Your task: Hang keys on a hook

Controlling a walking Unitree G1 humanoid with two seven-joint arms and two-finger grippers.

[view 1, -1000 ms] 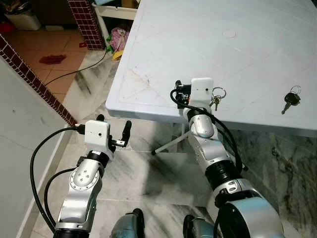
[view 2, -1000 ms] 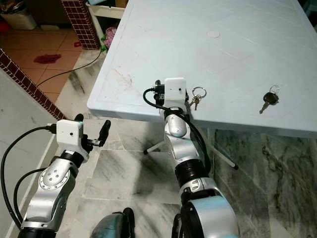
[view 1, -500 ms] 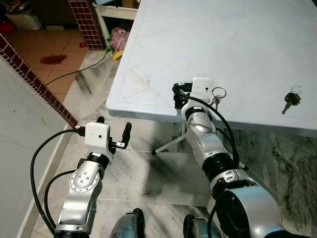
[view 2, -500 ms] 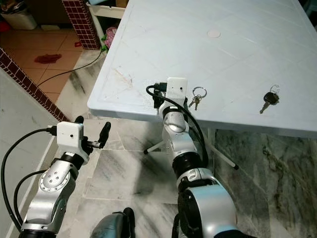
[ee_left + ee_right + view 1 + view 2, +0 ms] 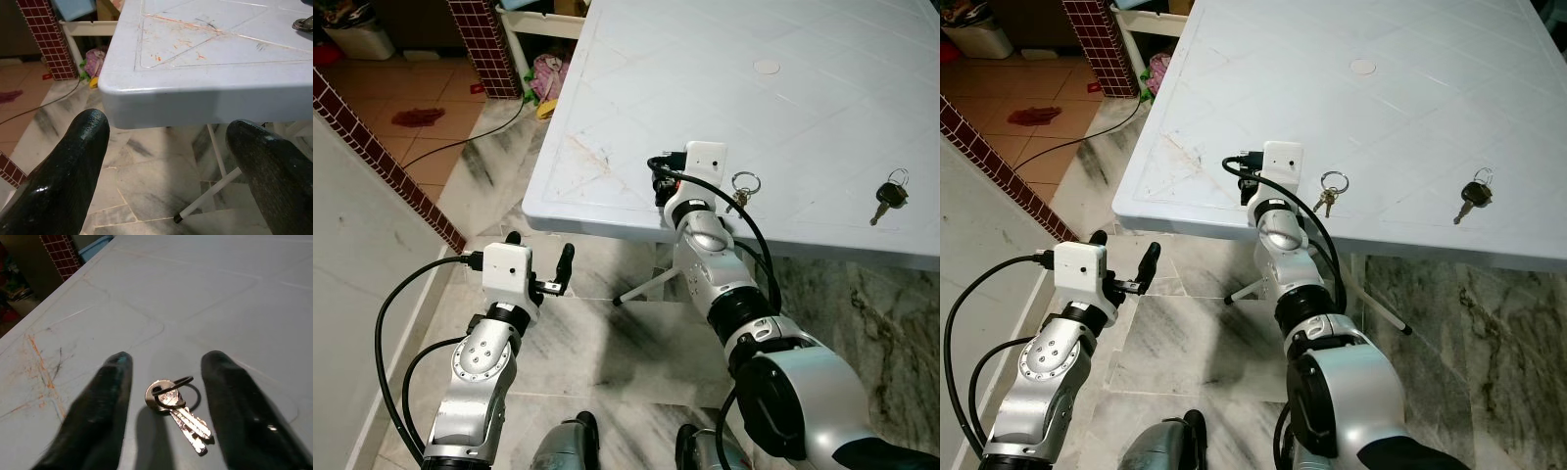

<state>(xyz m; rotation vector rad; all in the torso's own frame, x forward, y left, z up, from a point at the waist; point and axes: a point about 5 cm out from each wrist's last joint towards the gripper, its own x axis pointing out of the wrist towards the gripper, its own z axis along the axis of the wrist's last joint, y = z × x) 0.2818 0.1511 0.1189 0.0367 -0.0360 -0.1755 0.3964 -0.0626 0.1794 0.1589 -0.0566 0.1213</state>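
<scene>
- Pale blue plastic table (image 5: 822, 88) over grey marbled floor tiles (image 5: 607, 362), seen from the head cameras; terracotta tiles and a red-brick wall edge (image 5: 372, 147) off to the left.
- Right arm reaching up over the near table edge, white wrist camera box (image 5: 705, 160) above the tabletop, right gripper (image 5: 166, 363) beyond it.
- Small bunch of keys (image 5: 741, 190) on a ring, lying flat on the table just right of that wrist box, near the front edge.
- Second set, a black-headed key (image 5: 888, 196), lying well apart toward the table's right end.
- Round white cap (image 5: 766, 67) set in the tabletop farther back.
- Left arm held at table height over the floor, short of the table corner; left gripper (image 5: 538, 254) spread, nothing between the fingers.
- From the left wrist: two black fingers (image 5: 58, 181) wide apart and holding nothing, framing the rounded table corner (image 5: 127, 103) with orange scuff marks on top; thin table leg (image 5: 210, 193) slanting down to the tiles below.
- From the right wrist: black fingers (image 5: 105, 401) parted just above the tabletop, either side of the key ring; two silvery keys fanned flat between them, apparently not touched by either finger.
</scene>
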